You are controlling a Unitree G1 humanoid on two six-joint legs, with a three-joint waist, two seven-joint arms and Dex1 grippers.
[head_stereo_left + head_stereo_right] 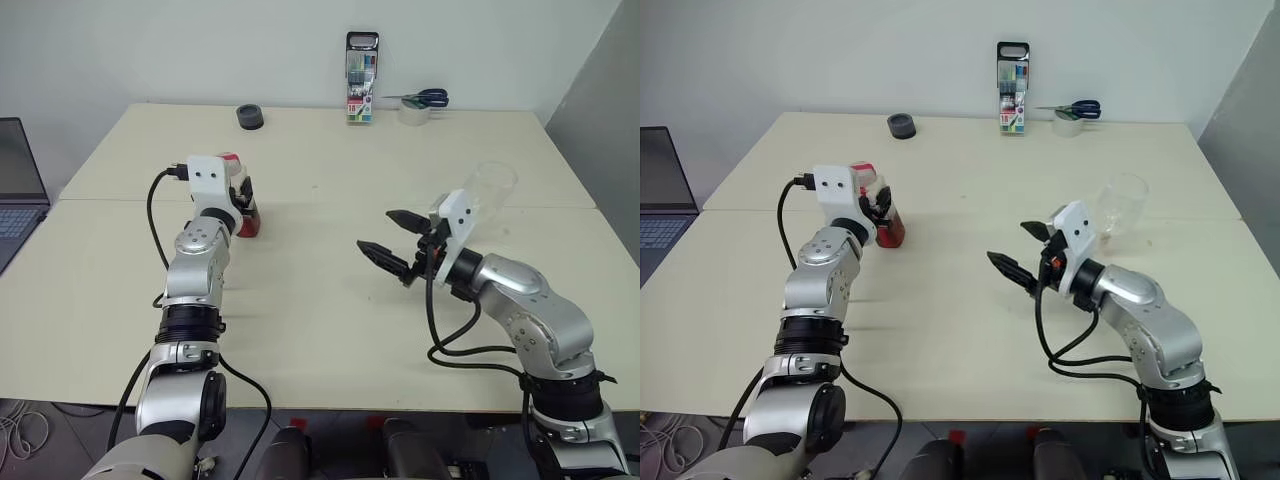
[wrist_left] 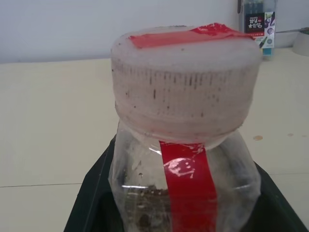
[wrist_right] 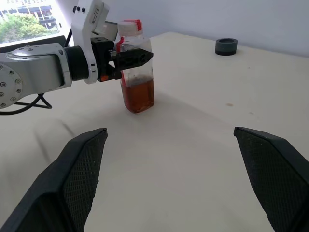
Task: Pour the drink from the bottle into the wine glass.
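The bottle [image 3: 136,72], clear plastic with red tape over its cap [image 2: 183,82], stands upright on the table's left half. Its lower part holds the amber drink [image 3: 139,94]. My left gripper [image 3: 137,57] points level and is shut on the bottle's upper body, one black finger [image 3: 133,57] crossing its front. The wine glass [image 1: 1123,200] stands at the right, its clear bowl showing behind my right wrist and its stem hidden. My right gripper [image 1: 378,231] hovers open near the table's middle, aimed towards the bottle, with nothing between its fingers.
Along the table's [image 1: 320,300] far edge lie a black round object [image 1: 250,117], a pack of markers [image 1: 361,78], a tape roll [image 1: 413,112] and blue scissors [image 1: 428,97]. A laptop [image 1: 18,190] sits off the left side.
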